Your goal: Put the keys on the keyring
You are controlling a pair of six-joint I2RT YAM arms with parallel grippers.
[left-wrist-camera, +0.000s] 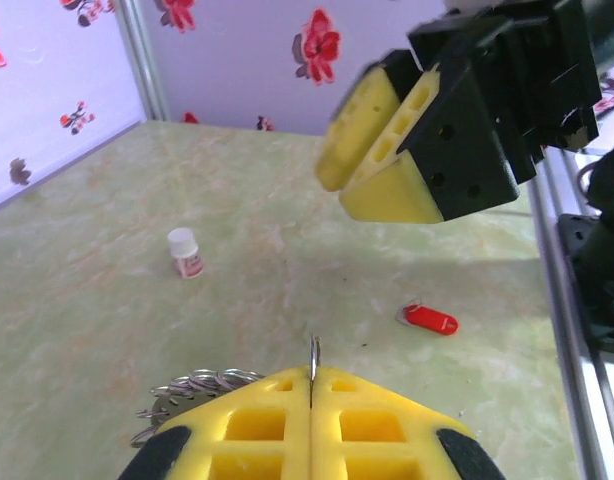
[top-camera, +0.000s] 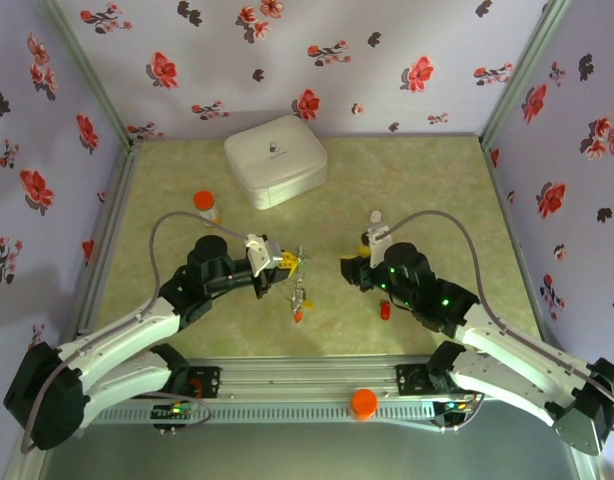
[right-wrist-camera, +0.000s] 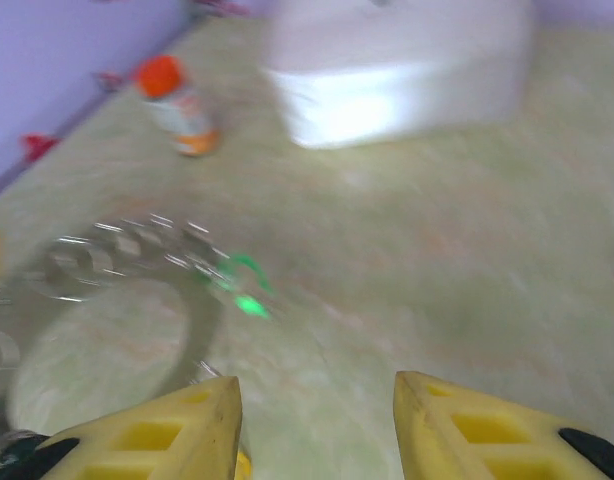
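Left gripper (left-wrist-camera: 312, 385): pads pressed together, pinching the keyring (left-wrist-camera: 192, 385). Right gripper (right-wrist-camera: 317, 390): jaws spread, empty, near keyring. Green key (right-wrist-camera: 242, 290) apparently on keyring; red key (left-wrist-camera: 427, 320) lay apart from it (unthreaded, work remaining).

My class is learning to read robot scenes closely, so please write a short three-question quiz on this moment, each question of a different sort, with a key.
1. True or false: the right pincer is shut on a key.
2. What does the left pincer grip? A the white case; B the keyring; C the orange-capped bottle.
3. What colour is the lone key lying on the table beyond the left pincer?
Key: 1 false, its fingers stand apart with nothing between them. 2 B. 3 red.
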